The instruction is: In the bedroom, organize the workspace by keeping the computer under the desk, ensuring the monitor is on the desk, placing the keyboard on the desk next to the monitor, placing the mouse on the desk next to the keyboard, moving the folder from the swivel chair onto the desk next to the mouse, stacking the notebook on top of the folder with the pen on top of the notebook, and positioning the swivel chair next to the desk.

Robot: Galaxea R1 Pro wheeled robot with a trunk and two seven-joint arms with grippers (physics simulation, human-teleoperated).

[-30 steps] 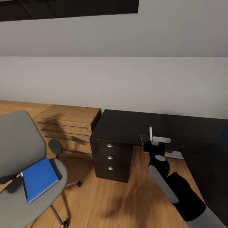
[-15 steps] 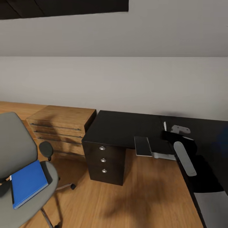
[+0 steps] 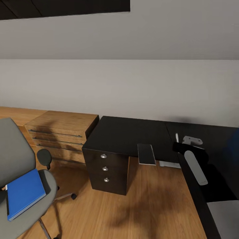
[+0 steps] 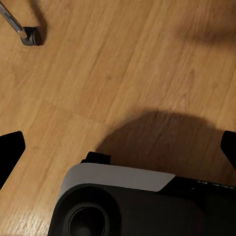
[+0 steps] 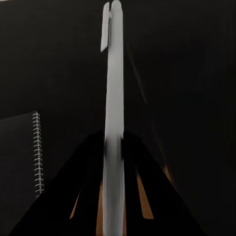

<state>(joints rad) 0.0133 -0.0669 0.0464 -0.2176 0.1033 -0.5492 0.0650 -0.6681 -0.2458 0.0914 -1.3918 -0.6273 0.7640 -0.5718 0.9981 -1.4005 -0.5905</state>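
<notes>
Pen (image 5: 112,123): clamped upright in right gripper (image 3: 179,143), above desk (image 3: 132,132). Left gripper: state undeterminable. Step: carrying pen; folder (image 3: 24,193) must leave swivel chair (image 3: 13,156) first.

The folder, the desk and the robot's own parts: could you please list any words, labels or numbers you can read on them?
None can be read.
The folder has a plain blue cover.
The desk top is unmarked.
A faint light mark on the robot's dark housing is too small to read.
</notes>
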